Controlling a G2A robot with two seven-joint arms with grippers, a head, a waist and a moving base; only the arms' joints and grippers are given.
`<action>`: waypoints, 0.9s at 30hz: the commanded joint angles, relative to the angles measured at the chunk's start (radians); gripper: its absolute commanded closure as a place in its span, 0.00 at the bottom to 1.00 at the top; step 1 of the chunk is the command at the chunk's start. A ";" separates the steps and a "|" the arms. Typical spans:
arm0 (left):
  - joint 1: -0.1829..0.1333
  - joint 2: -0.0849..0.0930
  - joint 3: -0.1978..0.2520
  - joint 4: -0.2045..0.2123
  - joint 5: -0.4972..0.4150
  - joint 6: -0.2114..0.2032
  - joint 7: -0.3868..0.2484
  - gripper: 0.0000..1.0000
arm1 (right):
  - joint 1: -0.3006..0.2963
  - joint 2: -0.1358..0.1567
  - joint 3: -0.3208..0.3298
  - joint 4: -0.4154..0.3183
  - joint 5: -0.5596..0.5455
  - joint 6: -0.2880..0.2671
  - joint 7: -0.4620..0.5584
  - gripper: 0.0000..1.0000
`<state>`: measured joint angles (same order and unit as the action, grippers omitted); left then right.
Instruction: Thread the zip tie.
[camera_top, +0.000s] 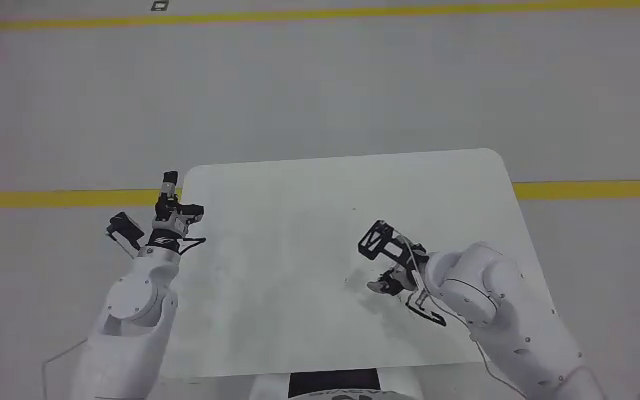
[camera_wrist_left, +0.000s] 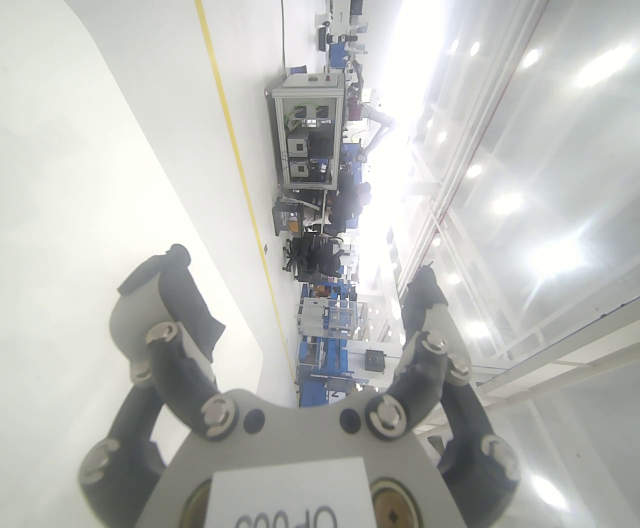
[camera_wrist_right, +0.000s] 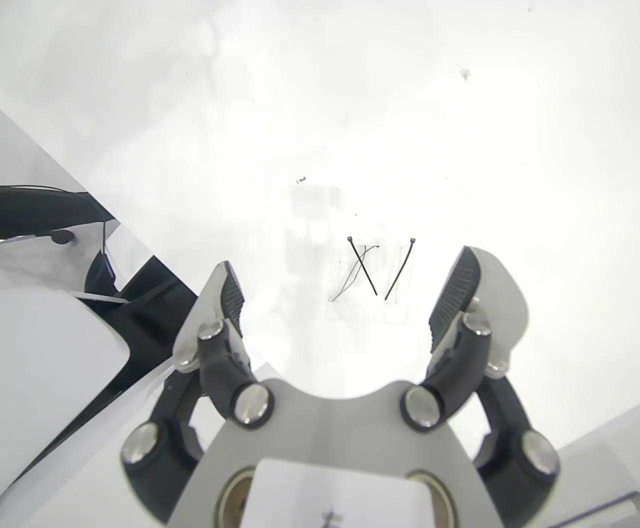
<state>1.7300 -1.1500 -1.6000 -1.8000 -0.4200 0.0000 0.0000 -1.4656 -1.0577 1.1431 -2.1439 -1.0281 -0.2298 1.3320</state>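
Two black zip ties (camera_wrist_right: 363, 267) lie flat in a V on the right half of the table (camera_top: 300, 200), tail ends nearly touching, right under the right gripper (camera_wrist_right: 345, 262). Its jaws are spread wide, nothing in them. The left gripper (camera_wrist_left: 300, 262) hangs at the left edge, also spread and empty. My worry: the ties are thin and flat, so the pads could skate over one or pinch both tails at once. A faint strand (camera_wrist_right: 350, 285) crossing one might snag too.
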 joint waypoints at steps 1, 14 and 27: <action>0.000 0.000 0.000 0.000 0.000 0.000 0.000 0.00 | -0.001 0.000 0.002 -0.001 0.000 -0.001 0.000 0.00; 0.000 0.000 0.000 0.000 0.000 0.000 0.000 0.00 | 0.010 0.001 -0.068 0.015 -0.054 -0.035 0.058 0.00; 0.000 0.000 0.000 0.000 0.000 0.000 0.000 0.00 | 0.035 0.020 -0.142 0.109 -0.071 -0.033 0.058 0.00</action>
<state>1.7300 -1.1500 -1.6000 -1.8000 -0.4200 0.0000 0.0000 -1.4308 -1.0372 1.0004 -2.0339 -1.0993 -0.2635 1.3900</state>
